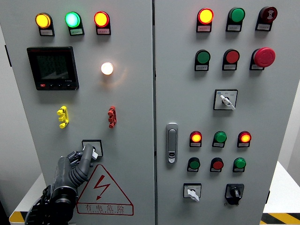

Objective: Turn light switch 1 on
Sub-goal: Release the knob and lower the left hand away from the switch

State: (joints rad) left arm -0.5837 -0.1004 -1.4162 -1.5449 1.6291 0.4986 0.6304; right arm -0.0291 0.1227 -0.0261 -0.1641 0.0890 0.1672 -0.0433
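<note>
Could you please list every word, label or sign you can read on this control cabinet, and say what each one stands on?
"有电危险": under the lightning bolt on the red triangular warning sign, left door, beside the left hand.
Small label plates under the indicator lamps and push buttons: too small to read.
Digital meter screen: blurred, unreadable.
</note>
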